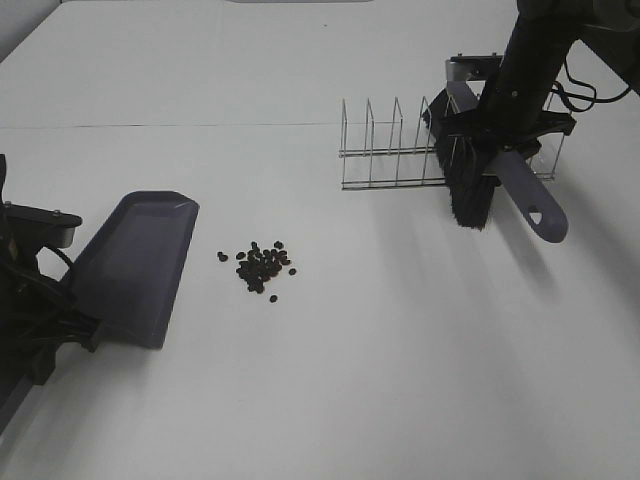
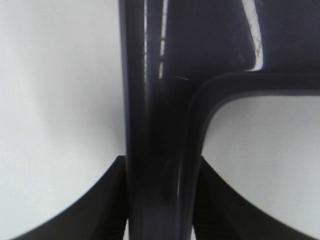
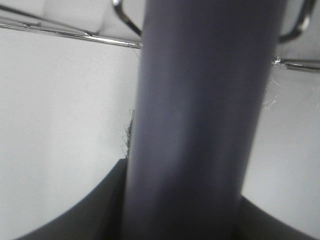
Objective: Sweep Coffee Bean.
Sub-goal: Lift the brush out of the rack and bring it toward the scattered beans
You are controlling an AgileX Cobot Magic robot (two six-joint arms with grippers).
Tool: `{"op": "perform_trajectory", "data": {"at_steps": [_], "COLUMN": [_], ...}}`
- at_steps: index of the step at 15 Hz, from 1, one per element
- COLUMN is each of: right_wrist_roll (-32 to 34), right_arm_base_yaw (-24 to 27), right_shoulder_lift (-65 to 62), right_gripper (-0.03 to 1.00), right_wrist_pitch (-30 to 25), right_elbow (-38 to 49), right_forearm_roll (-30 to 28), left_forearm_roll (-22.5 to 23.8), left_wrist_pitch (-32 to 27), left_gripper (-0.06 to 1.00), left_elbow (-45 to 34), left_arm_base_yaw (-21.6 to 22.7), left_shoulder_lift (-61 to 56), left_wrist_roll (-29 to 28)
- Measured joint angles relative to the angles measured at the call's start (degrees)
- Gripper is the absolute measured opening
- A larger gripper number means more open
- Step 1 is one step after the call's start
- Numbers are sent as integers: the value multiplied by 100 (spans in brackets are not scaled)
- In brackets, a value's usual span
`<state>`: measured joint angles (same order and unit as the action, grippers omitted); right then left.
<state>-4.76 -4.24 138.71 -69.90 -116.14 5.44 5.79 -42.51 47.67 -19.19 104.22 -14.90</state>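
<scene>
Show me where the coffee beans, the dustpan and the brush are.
coffee beans (image 1: pixel 259 268): exterior high view, middle of the cluster.
dustpan (image 1: pixel 135 262): exterior high view, flat of the pan.
brush (image 1: pixel 470 205): exterior high view, on the black bristles.

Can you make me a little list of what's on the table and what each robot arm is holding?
coffee beans: small dark cluster on the white table, not yet swept
dustpan: left of the beans, not touching them
left gripper: jaws shut on the dustpan's handle
brush: bristles pointing down, far right of the beans
right gripper: jaws shut on the brush's handle
wire rack: behind the brush, at the back right
</scene>
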Motion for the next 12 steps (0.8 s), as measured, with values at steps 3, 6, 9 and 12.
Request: {"op": "perform_trajectory", "data": {"at_steps": [3, 6, 9, 12], "right_wrist_roll": [155, 241, 567, 1049], "right_arm_base_yaw": [6, 6, -223, -859], "right_shoulder_lift": [-212, -791, -2097, -2842], "right_gripper": [30, 30, 29, 29], "right_wrist_pitch": [23, 11, 0, -57], "right_elbow": [309, 1134, 2349, 2991], "right_forearm_roll": [206, 292, -120, -854], "left_forearm_roll": [0, -63, -407, -441], "left_wrist_pitch": [0, 0, 69, 390], "left_gripper": [31, 31, 31, 31], "left_elbow": [0, 0, -172, -269], "left_arm_base_yaw": [0, 0, -126, -281], "left_shoulder_lift": [0, 0, 0, 0], "left_wrist_roll": [0, 0, -34, -183]}}
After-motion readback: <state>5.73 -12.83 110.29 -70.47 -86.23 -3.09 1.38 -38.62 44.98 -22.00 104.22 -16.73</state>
